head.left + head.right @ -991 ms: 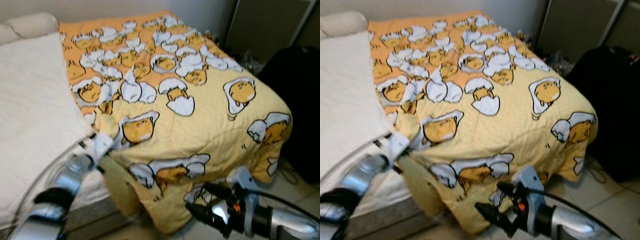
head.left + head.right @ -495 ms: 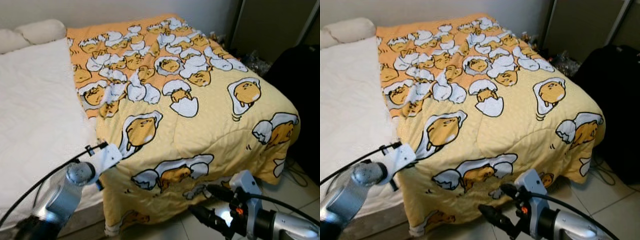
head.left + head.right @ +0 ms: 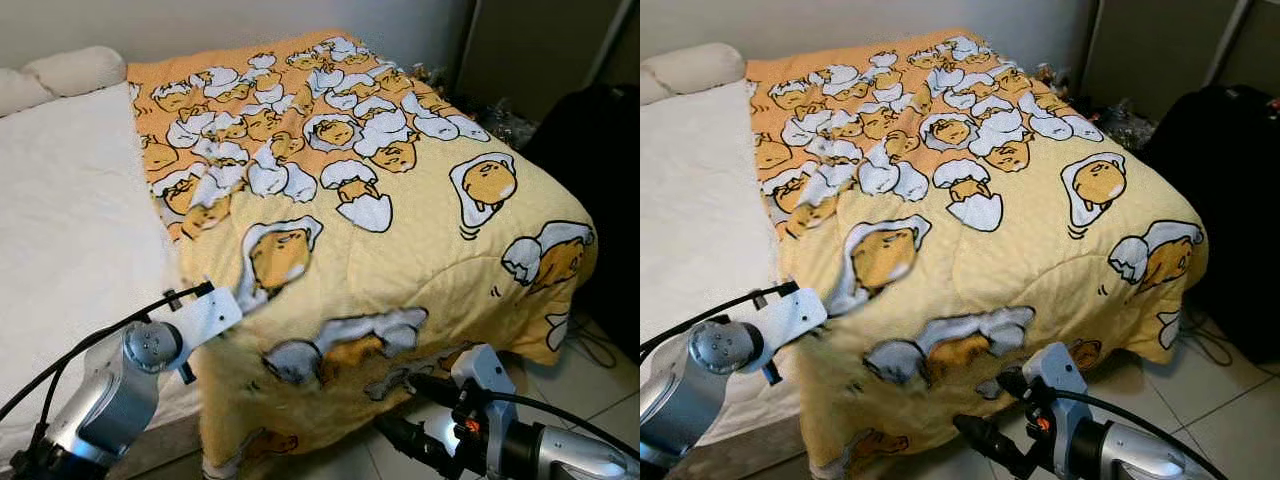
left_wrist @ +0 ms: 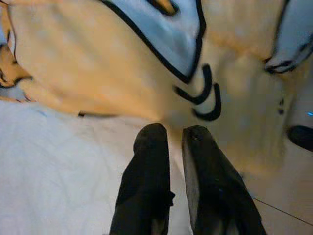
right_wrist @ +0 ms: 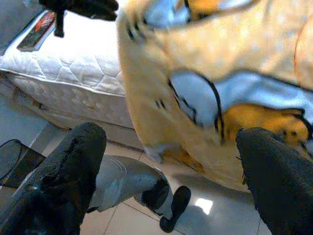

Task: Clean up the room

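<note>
Yellow quilted blanket (image 3: 400, 220), spread over the bed's right half with its near edge hanging floorward, looks soft, floppy and bulky; best pinched at that hem, where left gripper (image 4: 172, 139) has fingers nearly closed on nothing and right gripper (image 5: 171, 161) is wide open.

The blanket (image 3: 400, 240) print blurs near the bed's foot edge. The left hand (image 4: 173, 142) fingertips hide behind its own wrist housing in the head views. The black bag (image 3: 1230, 170) is cut off by the picture's edge.

Yellow egg-print blanket (image 3: 400, 220) spread over bed, front edge hanging toward floor.
</note>
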`<state>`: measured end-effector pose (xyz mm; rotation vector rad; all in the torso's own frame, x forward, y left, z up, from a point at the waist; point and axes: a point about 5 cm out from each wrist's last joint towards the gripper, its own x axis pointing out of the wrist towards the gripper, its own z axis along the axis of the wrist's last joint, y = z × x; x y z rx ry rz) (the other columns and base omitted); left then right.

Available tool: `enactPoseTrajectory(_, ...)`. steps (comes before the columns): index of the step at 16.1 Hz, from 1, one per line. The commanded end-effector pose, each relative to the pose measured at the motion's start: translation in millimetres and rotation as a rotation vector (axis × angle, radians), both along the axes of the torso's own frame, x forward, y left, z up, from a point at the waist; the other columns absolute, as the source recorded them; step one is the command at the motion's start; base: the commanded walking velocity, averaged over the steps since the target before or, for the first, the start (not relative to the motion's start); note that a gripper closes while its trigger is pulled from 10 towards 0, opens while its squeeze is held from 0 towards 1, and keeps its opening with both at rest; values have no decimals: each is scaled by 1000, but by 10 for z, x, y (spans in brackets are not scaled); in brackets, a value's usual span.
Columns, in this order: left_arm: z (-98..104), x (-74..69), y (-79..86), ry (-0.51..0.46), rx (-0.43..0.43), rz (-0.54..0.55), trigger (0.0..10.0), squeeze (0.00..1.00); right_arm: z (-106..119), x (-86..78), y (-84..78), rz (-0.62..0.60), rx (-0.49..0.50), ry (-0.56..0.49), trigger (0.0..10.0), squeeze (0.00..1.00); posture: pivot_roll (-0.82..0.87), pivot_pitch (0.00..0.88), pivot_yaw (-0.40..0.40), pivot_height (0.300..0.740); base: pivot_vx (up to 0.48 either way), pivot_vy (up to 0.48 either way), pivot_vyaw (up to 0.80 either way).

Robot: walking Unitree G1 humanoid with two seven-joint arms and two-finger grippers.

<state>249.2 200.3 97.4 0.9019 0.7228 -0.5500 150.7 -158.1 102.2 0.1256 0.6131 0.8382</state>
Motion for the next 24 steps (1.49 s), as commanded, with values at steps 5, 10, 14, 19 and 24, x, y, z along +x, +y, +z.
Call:
enactPoseTrajectory(5, 11, -65, 9, 53, 8, -8, 10000, 1000, -99, -5, 22, 0, -1, 7, 10000, 0, -165, 0, 115, 740, 0, 0, 0)
enactPoseTrajectory(10, -92, 106, 92, -53, -184, 203, 10000, 1000, -268, 8, -61, -38, -28, 0, 10000, 0, -166, 0, 114, 740, 0, 0, 0)
enactPoseTrajectory(14, -308, 404, 172, -140, -476, 437, 10000, 1000, -226, 181, -78, -161, -82, -107, 10000, 0, -170, 0, 105, 740, 0, 0, 0)
enactPoseTrajectory(19, -606, 559, 528, -218, -386, 770, 10000, 1000, -104, 326, -31, -274, -125, -184, 10000, 0, -209, 0, 83, 740, 0, 0, 0)
enactPoseTrajectory(24, -915, 392, 590, -178, -280, 939, 10000, 0, 68, 325, -49, -324, -166, -207, 10000, 0, -293, 25, 38, 740, 0, 0, 0)
